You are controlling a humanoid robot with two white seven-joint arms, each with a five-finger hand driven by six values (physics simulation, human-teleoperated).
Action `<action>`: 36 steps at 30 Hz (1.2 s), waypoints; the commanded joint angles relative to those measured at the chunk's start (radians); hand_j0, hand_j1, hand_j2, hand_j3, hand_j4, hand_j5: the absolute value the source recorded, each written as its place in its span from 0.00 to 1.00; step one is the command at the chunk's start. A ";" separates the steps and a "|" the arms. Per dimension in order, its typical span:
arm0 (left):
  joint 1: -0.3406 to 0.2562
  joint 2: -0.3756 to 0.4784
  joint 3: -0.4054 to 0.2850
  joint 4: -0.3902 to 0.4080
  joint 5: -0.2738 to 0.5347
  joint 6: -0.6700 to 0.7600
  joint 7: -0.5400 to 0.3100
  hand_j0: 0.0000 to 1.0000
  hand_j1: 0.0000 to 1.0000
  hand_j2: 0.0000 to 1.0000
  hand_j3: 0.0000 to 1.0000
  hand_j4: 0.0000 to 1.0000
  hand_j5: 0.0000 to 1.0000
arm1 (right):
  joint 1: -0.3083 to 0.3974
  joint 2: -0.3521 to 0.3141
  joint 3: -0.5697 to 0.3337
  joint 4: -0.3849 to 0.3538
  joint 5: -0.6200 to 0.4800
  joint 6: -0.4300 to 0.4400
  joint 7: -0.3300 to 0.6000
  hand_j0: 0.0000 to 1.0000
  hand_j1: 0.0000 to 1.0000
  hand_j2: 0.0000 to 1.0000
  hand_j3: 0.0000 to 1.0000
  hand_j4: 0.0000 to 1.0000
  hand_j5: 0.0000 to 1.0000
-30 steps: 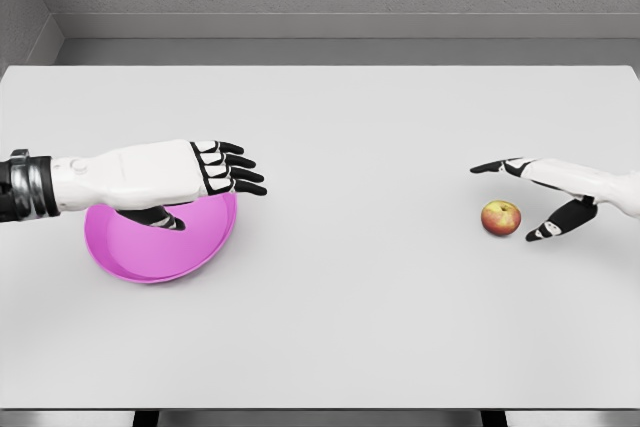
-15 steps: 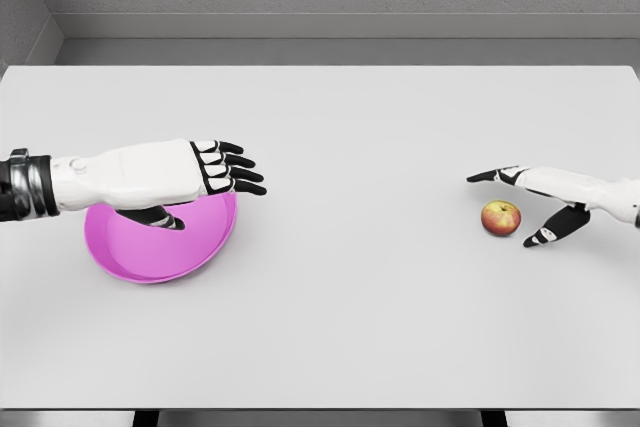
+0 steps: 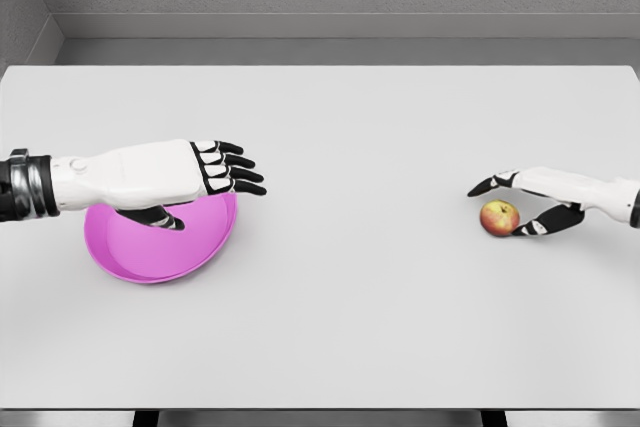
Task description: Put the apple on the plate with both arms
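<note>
— Looking at the apple [image 3: 500, 217]: what do you make of it?

— Small and round, red shading into yellow-green, with a dark dimple at the top. It sits on the white table [image 3: 360, 307] at the right side, well apart from the plate [image 3: 150, 252].

— And the right hand [image 3: 520, 205]?

— It comes in from the right edge, fingers spread around the apple. One dark-tipped finger reaches over the far side, the thumb curves in at the near right side. The thumb tip looks to be touching the fruit or just beside it; I cannot tell which. The apple is on the table surface, not lifted.

— The plate, then?

— Bright magenta, shallow, round, lying at the left of the table. Nothing lies in it that I can see. Part of its far rim is hidden behind the left hand [image 3: 195, 172].

— How does that hand stand?

— Palm down above the plate's far edge, the white forearm coming in from the left. Its black-jointed fingers are stretched out straight toward the right, close together, holding nothing. The thumb hangs beneath, over the plate's inside.
</note>
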 commanded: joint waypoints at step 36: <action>0.002 0.000 0.002 0.000 0.007 0.001 0.001 1.00 1.00 1.00 1.00 1.00 1.00 | -0.118 0.162 0.083 -0.360 -0.052 0.032 0.000 0.69 0.69 0.69 0.69 0.69 0.69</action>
